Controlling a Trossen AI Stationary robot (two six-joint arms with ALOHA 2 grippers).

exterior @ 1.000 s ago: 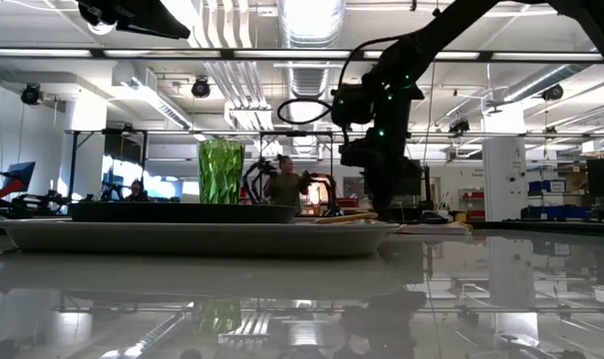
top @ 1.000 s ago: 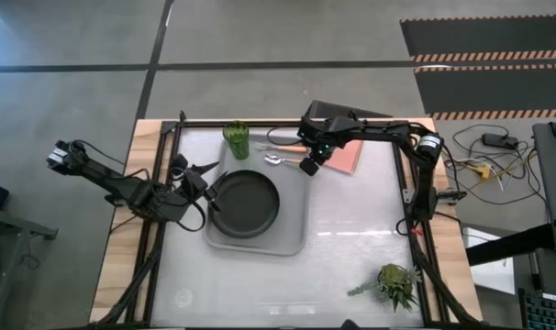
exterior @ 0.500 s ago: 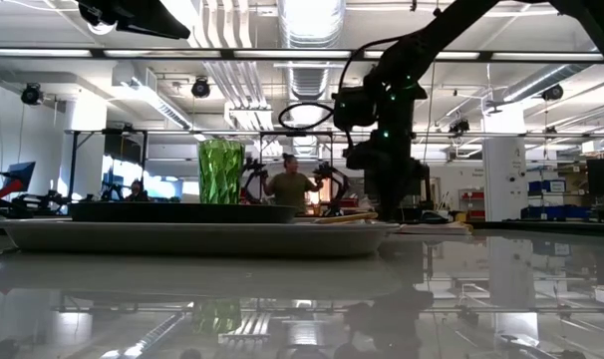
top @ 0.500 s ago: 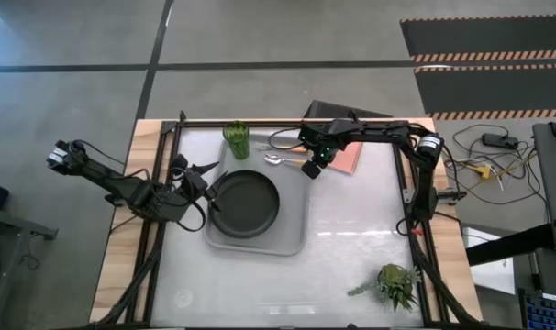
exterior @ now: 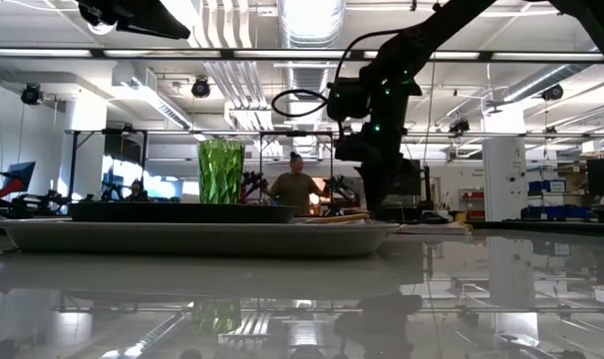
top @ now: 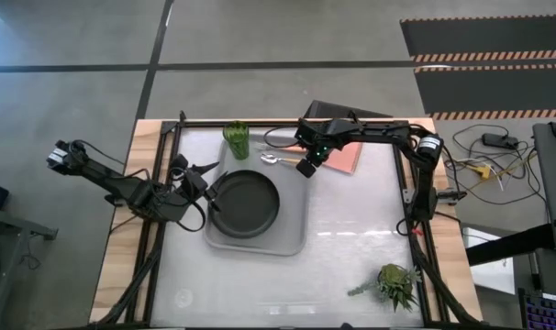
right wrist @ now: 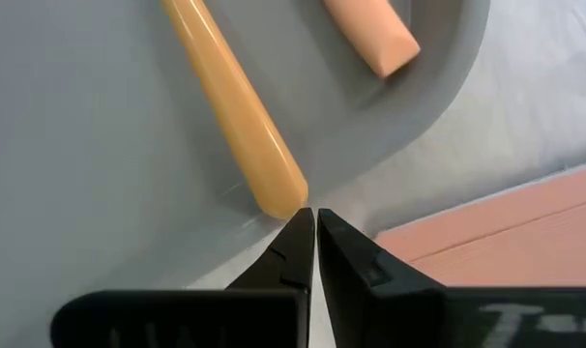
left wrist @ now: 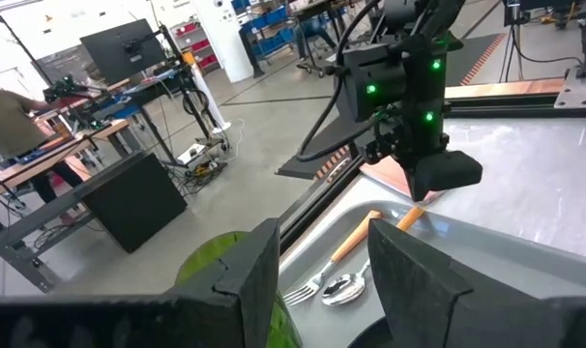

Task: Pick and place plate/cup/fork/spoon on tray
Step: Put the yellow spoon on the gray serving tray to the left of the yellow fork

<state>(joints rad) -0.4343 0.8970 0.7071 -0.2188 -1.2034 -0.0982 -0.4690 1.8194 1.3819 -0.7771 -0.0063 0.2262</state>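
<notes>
Basically all four items look to be on the tray [top: 292,240] already, so the task reads as near done, judged from how things lie.

Landmark is the tray, going left to right in the high view. Left claw [top: 203,176] sits just off the tray's left edge, close to the plate's rim, fingers apart with nothing between them; the left wrist view shows both dark fingers [left wrist: 245,266] spread with open space between. It looks parked, waiting.

Cup [top: 237,139] stands upright at the tray's far left corner; whether its base is fully inside the rim is hard to tell from above, but the low view shows it rising from behind the plate at tray level. Plate [top: 246,203] lies flat on the tray's left-centre, taking up most of that half.

Fork [left wrist: 324,275] and spoon [left wrist: 344,286] lie side by side along the tray's far edge, right of the cup, heads pointing toward the cup, orange handles running toward the tray's far right corner. Both appear inside the rim.

Right claw [top: 307,168] hovers over that far right corner, fingers pressed together and empty; the right wrist view puts its tips [right wrist: 312,237] right at the end of one orange handle, at the rim. A salmon-pink pad [top: 345,157] lies just right of the tray, beyond that claw.

Left to do, as a judgement: maybe a nudge of that handle, then pull both arms back.
</notes>
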